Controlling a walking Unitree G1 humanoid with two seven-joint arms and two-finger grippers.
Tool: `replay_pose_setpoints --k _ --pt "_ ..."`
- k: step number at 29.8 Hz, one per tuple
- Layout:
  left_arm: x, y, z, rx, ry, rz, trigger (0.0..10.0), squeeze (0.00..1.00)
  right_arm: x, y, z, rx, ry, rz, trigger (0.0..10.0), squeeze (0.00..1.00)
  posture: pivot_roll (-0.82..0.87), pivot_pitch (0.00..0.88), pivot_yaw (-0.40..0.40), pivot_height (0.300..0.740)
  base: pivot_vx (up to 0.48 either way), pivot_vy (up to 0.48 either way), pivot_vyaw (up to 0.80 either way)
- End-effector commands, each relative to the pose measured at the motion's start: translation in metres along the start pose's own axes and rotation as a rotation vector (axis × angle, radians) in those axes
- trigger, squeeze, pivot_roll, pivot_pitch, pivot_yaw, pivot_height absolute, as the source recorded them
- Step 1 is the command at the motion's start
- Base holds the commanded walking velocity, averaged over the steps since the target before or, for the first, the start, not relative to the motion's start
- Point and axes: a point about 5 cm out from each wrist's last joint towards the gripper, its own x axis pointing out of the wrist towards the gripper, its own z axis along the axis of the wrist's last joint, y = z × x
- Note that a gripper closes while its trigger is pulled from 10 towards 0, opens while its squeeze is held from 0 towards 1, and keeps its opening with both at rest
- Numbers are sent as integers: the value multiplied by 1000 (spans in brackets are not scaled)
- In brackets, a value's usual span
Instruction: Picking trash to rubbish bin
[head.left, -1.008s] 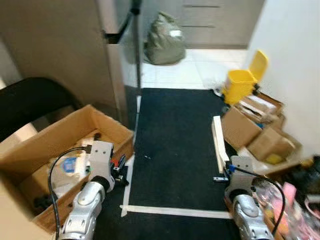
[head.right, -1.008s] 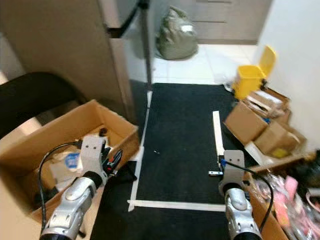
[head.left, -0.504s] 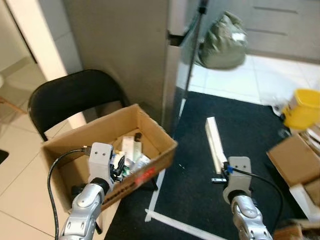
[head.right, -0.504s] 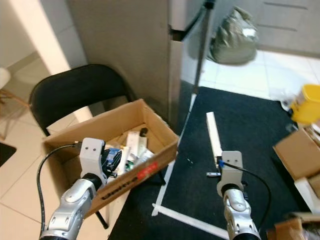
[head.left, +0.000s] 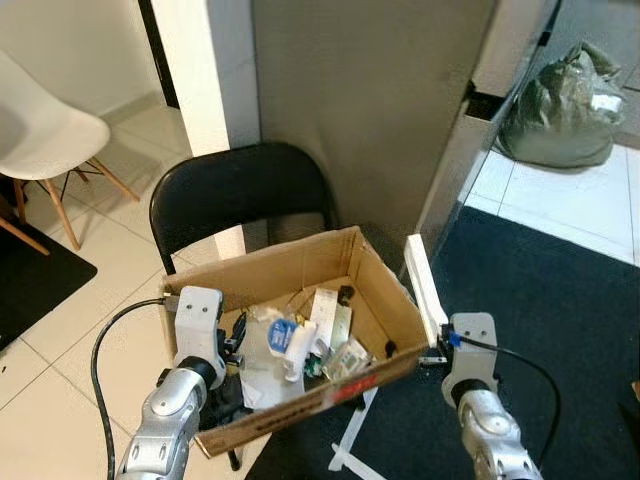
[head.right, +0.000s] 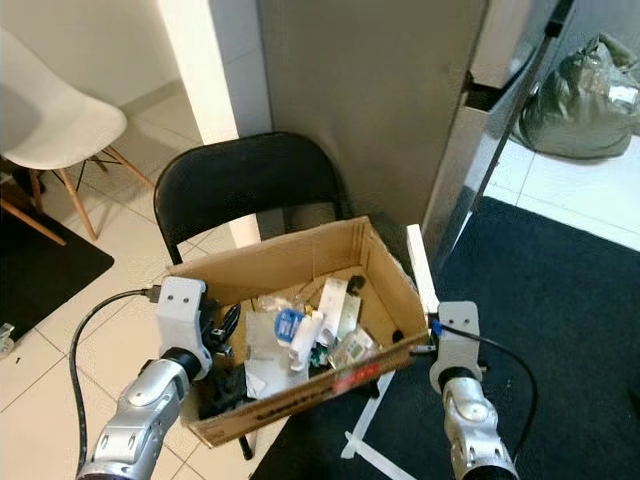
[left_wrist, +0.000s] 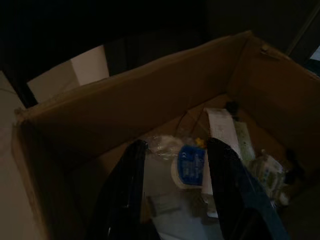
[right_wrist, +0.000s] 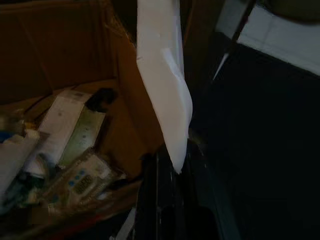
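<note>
- Head views: an open brown cardboard box (head.left: 300, 345) of mixed rubbish sits on the seat of a black folding chair (head.left: 240, 195). The right gripper (head.left: 432, 352) hangs at the box's right-hand wall, with a long flat white strip (head.left: 424, 287) rising from it along that wall. The left gripper (head.left: 236, 338) is over the box's left end, above crumpled clear wrapping and a white bottle with a blue label (head.left: 283, 336). The box is the rubbish bin and the strip is still outside it, so I judge the carry to be only partway done.
- Left wrist view: the left gripper's (left_wrist: 176, 165) black fingers (left_wrist: 131, 172) stand apart with nothing between them, pointing down at the blue-labelled bottle (left_wrist: 189, 162) on the box floor. Nothing is picked up on this side yet.
- Right wrist view: the right gripper's (right_wrist: 173, 160) fingers are pressed together on the lower tip of the white strip (right_wrist: 162, 75), which stands just outside the box wall (right_wrist: 127, 90). This piece is in hand and still has to go into the bin.
</note>
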Motion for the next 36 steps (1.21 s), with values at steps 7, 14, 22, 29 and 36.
replay_pose_setpoints --k 7,14,22,29,36 --pt "-2 6 -1 36 6 40 10000 0 -1 2 -4 11 16 10 10000 0 -7 129 -1 740 40 0 0" --pt "-3 10 -1 60 6 65 10000 0 2 7 0 15 5 39 10000 0 12 138 -12 740 0 0 0" --pt "-7 6 -14 107 110 -19 10000 0 7 21 10 38 -29 145 10000 0 20 143 -24 740 0 0 0" --pt "-18 0 -14 218 170 -229 10000 0 3 62 36 30 -123 523 10000 0 24 142 -33 740 0 0 0" --pt "-18 7 -14 248 179 -213 10000 0 4 72 41 -14 -127 617 10000 0 27 140 -33 740 0 0 0"
